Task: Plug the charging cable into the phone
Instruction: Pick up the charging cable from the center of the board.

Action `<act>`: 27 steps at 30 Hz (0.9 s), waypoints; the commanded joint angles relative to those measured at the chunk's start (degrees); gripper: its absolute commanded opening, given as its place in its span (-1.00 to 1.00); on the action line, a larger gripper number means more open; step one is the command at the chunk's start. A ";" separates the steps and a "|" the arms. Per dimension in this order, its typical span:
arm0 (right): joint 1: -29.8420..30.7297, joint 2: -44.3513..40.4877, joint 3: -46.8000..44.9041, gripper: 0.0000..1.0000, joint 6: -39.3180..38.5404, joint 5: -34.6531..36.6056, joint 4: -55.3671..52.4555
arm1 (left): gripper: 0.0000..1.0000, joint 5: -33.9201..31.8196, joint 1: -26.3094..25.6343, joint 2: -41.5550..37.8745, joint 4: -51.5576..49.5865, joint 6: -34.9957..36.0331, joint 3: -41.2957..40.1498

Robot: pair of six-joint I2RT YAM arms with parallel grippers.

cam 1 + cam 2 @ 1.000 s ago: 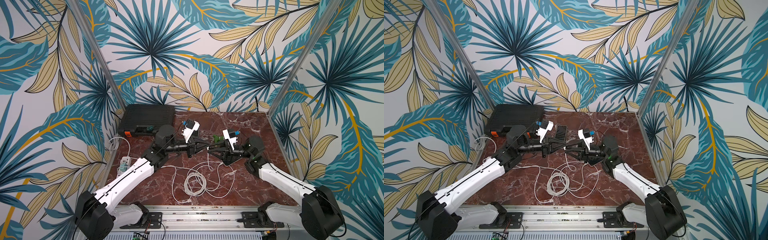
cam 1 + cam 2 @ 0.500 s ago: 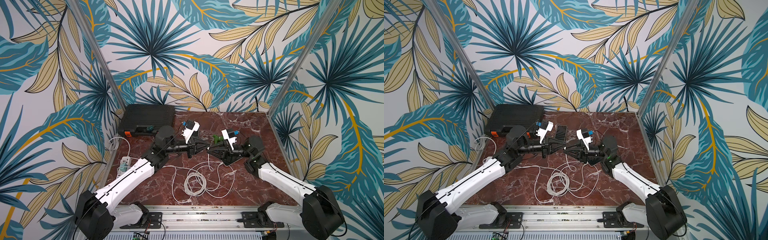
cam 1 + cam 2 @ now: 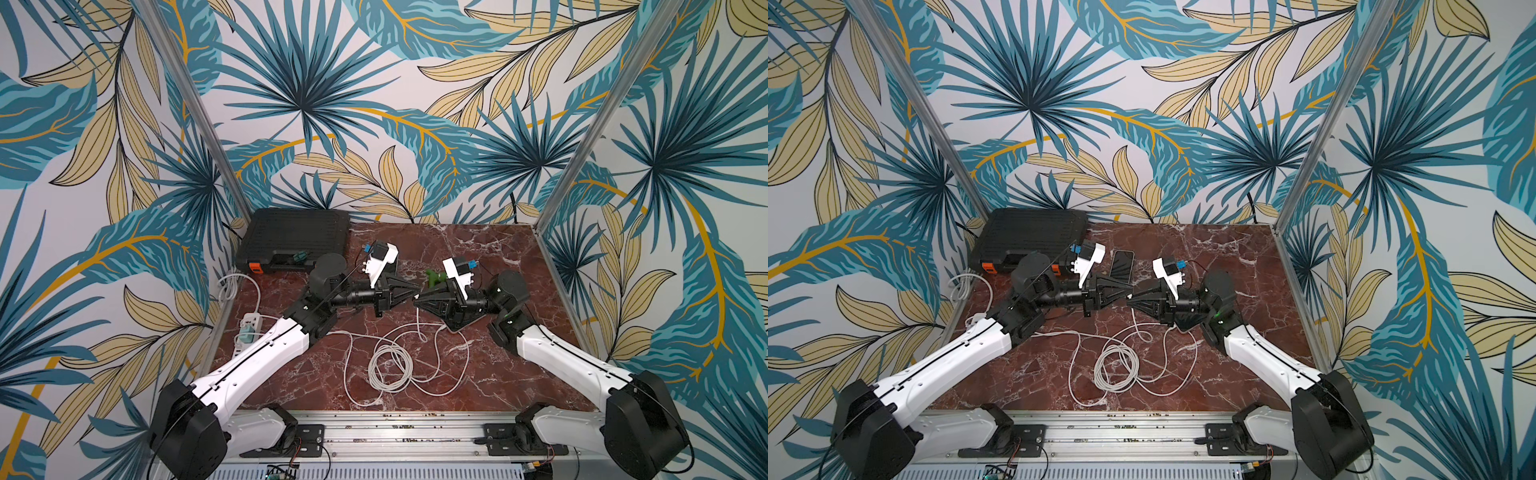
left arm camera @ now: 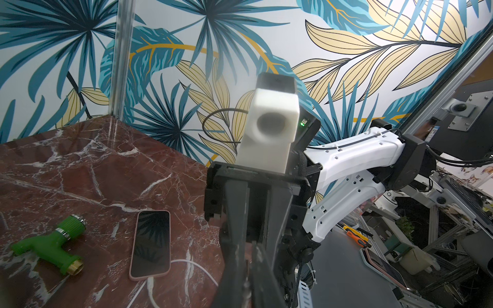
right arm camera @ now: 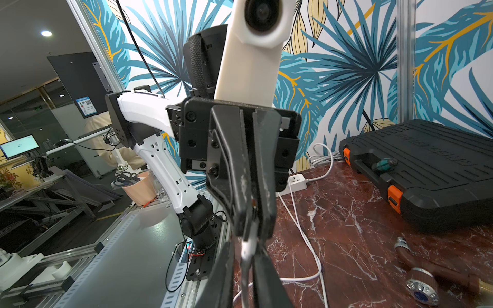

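Step looks like a mid-air handover of the charging cable (image 3: 390, 365) end. Left gripper (image 3: 409, 294) jaws pinched shut on the plug (image 5: 249, 249). Right gripper (image 3: 419, 300) jaws narrow on the cable just behind it, tip to tip. Phone (image 3: 1122, 266) lies flat on the table (image 3: 498, 374) behind the grippers, near a green hose fitting (image 4: 50, 245). Next, probably: one side lets go, the other lines the plug up with the phone's port end. Tool case (image 3: 297, 237) crowds the back-left corner; the right side is open; slack coils in front.

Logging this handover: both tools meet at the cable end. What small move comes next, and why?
Probably open the left tool. It and the right tool both pinch the white cable at its end, tip to tip; the right wrist view shows it between the right tool's fingers, which could carry it alone.
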 commanded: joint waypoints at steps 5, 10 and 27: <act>0.40 -1.19 1.58 -0.53 0.76 -1.59 1.12 | -1.00 0.67 0.25 -0.10 0.52 -0.15 -1.08; 0.37 -1.01 1.73 -0.48 1.22 -2.24 1.44 | -1.00 0.67 0.25 -0.10 0.50 0.08 -1.36; 0.43 -1.43 1.55 -0.42 1.48 -2.78 1.95 | -1.00 0.59 0.26 -0.41 0.40 0.31 -1.90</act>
